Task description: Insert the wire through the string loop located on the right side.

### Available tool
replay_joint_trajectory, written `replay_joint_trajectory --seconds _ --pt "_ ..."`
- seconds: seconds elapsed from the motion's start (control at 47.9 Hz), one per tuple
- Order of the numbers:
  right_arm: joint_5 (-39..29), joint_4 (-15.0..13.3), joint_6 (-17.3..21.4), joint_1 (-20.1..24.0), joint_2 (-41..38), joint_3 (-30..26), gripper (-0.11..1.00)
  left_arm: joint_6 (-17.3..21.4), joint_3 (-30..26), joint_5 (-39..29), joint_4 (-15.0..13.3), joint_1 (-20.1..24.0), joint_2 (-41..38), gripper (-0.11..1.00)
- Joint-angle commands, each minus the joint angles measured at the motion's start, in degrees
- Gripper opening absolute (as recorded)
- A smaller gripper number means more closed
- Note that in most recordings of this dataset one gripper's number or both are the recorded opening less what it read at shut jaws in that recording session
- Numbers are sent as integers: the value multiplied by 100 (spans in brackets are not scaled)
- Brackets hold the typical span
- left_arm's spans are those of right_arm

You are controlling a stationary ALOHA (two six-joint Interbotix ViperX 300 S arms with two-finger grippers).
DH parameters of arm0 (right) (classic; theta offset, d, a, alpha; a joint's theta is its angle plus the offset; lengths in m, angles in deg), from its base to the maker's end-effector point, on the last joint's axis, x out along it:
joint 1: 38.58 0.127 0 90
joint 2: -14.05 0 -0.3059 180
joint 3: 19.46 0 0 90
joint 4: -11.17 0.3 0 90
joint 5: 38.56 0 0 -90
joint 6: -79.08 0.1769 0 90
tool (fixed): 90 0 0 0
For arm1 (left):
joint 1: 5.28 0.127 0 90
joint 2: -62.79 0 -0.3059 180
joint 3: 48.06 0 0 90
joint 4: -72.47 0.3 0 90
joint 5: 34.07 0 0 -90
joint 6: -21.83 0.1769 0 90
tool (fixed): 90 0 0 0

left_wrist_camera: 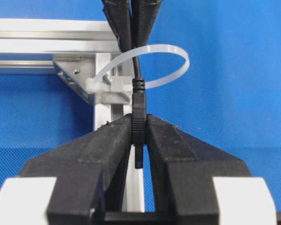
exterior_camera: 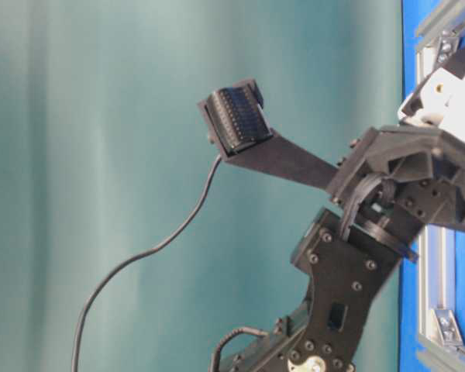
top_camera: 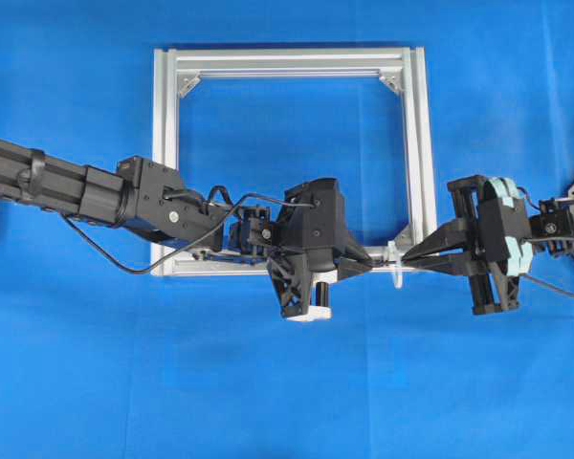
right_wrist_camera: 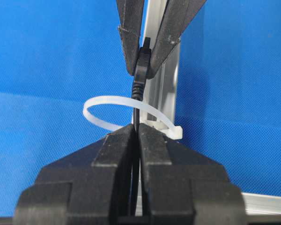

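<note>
In the left wrist view my left gripper (left_wrist_camera: 138, 123) is shut on the black plug end of the wire (left_wrist_camera: 138, 98). Beyond the plug, the wire runs through the whitish string loop (left_wrist_camera: 174, 52), which is tied to the frame's corner. From the far side, my right gripper (right_wrist_camera: 136, 130) is shut on the thin part of the wire (right_wrist_camera: 137, 111), right at the loop (right_wrist_camera: 99, 106). Overhead, the left gripper (top_camera: 373, 263) and right gripper (top_camera: 408, 256) face each other tip to tip across the loop (top_camera: 399, 274).
The silver aluminium frame (top_camera: 417, 143) lies flat on the blue cloth, and the loop sits at its near right corner beside a triangular bracket (left_wrist_camera: 72, 75). The left arm (top_camera: 96, 191) reaches across the frame's front bar. Black cable trails off right (top_camera: 560, 287).
</note>
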Motion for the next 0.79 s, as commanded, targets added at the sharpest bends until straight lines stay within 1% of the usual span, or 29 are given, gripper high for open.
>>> replay_joint_trajectory --seconds 0.0,0.251,0.313,0.376,0.418,0.48,0.627,0.668,0.71,0.731,0.773 --pt "26 -9 0 18 35 -88 -3 9 -88 26 26 -18 105 8" --pt "26 -26 -9 18 35 -97 -2 0 -70 26 18 -18 105 8" --pt "18 -26 -9 18 35 -97 1 0 -70 18 26 -18 105 8" --pt "18 -18 -9 18 35 -97 8 0 -70 18 18 -18 105 8" --pt "18 -18 0 18 35 -97 16 0 -70 18 18 -18 105 8" --pt "9 -18 0 18 26 -97 33 0 -62 26 18 -18 114 8" --pt "9 9 0 18 35 -88 77 0 -53 26 26 -18 114 8" --pt "9 9 0 18 35 -88 87 0 -62 18 18 -18 123 8" --pt "9 9 0 18 35 -97 95 0 -53 26 18 -18 123 8" --pt "9 9 0 18 35 -97 97 0 -53 18 26 -18 132 8" --pt "9 9 0 9 35 -97 97 0 -44 18 18 -18 141 8"
